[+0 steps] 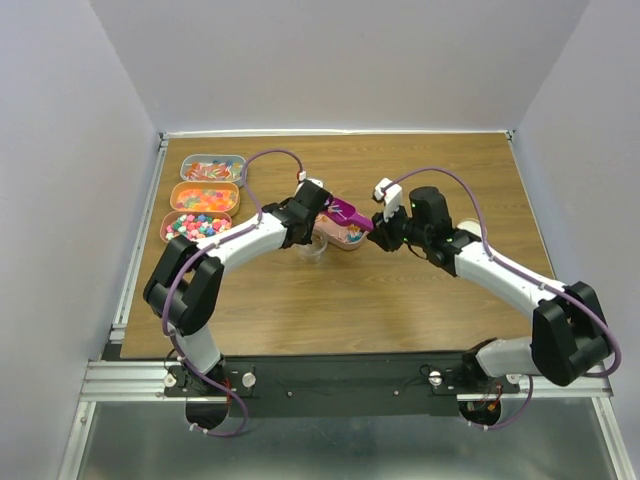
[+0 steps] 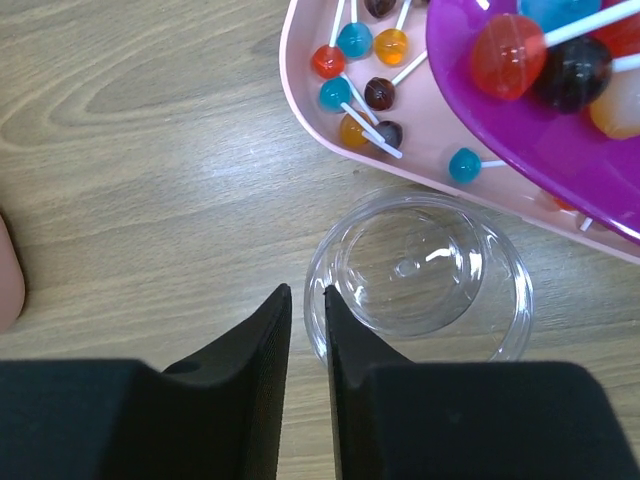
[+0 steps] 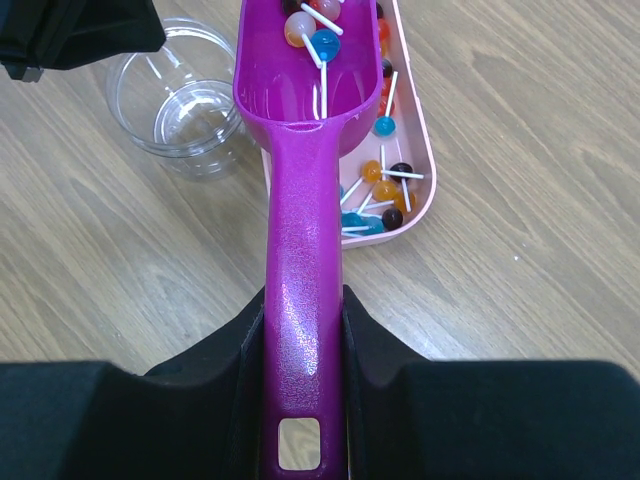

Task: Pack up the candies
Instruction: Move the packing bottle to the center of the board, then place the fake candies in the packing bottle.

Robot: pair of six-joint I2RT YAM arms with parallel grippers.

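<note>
Four trays (image 1: 212, 157) of candies (image 1: 203, 199), one clear cup (image 2: 418, 275), one magenta scoop (image 3: 300, 250).

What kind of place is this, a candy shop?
More likely a robot test bench than a shop: the left arm and right arm are bolted to a metal frame at a wooden table boxed in by plain white walls. The right gripper holds a magenta scoop of candies.
</note>
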